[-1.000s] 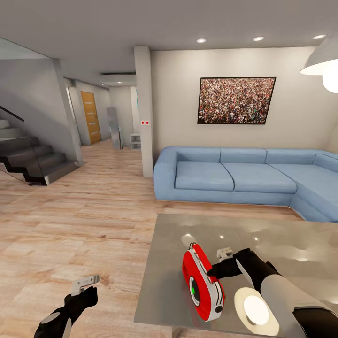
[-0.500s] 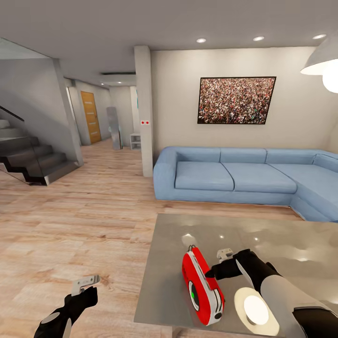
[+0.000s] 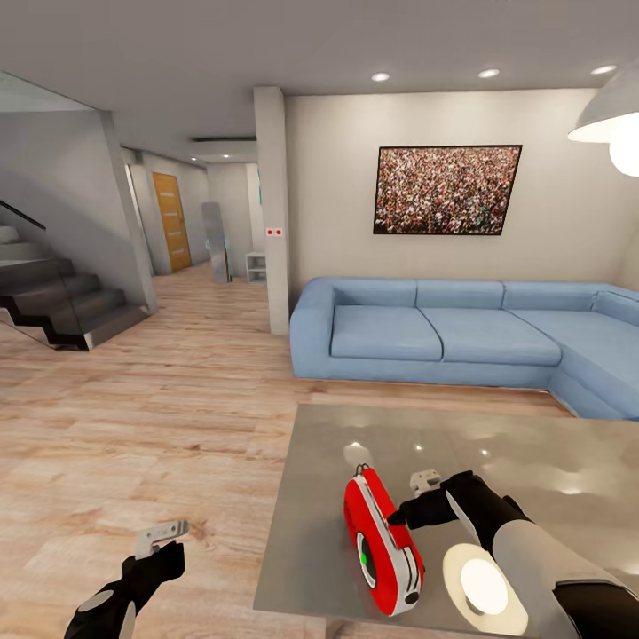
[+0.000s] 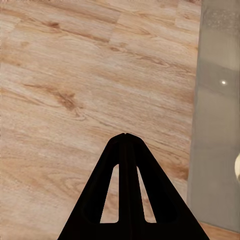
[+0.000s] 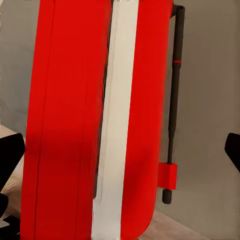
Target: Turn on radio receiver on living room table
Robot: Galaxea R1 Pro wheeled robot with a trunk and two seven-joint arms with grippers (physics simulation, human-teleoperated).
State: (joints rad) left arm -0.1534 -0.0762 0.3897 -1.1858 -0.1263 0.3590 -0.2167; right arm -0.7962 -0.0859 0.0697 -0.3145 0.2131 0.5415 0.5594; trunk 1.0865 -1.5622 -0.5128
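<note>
One radio receiver (image 3: 383, 543) is standing on edge near the front corner of the one table (image 3: 497, 444), its round dial face with the green dot turned toward the camera. In the right wrist view the radio (image 5: 85, 120) is showing a red body, a white band and a thin dark antenna along one side.

Two grippers are in view. The right gripper (image 3: 410, 508) is sitting just beside the radio's right side, its dark tip at or touching the casing; contact cannot be confirmed. Its fingertips (image 5: 11, 155) are appearing at opposite edges of the right wrist view, spread wide with the radio between them. The left gripper (image 3: 160, 538) is hanging over the wood floor (image 3: 142, 417), well apart from the table; its fingers (image 4: 126, 150) are meeting at the tips, closed on nothing.

One blue sofa (image 3: 461, 342), one framed crowd picture (image 3: 446, 189), one staircase (image 3: 62, 297), one orange door (image 3: 170, 220) and one pendant lamp (image 3: 612, 120) are present.

Against the frame one second earlier, the radio is sitting slightly rotated, its upper end shifted a little leftward. Both arms are staying where they were.
</note>
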